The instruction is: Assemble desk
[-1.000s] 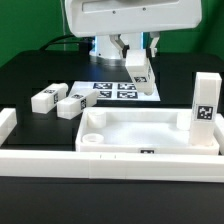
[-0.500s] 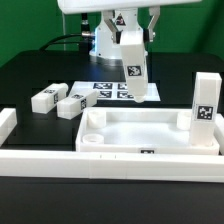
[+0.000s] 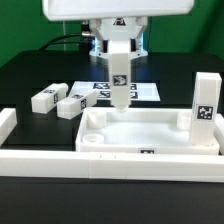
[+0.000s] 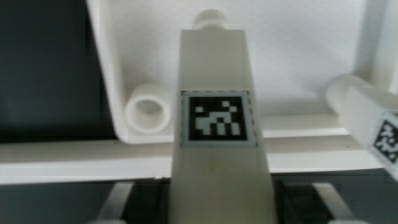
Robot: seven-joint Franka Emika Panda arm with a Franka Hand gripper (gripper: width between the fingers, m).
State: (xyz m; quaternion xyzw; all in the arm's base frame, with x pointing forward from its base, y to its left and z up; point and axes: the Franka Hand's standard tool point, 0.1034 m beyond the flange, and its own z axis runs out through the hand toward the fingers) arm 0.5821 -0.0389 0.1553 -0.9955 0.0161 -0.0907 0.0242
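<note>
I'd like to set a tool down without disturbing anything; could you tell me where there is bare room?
Bare table lies beyond the two loose legs at the exterior view's left, and between the marker board and the upright leg. Crowded: where the gripper holds a leg over the panel.

1. looks like a robotics lab bench, not anybody's home or shop.
2. a robot arm hangs over a plain black table, with cables trailing behind it.
3. a marker board of printed tags lies flat on the table.
4. low white border bars fence the work area, and every white leg carries a black-and-white tag.
</note>
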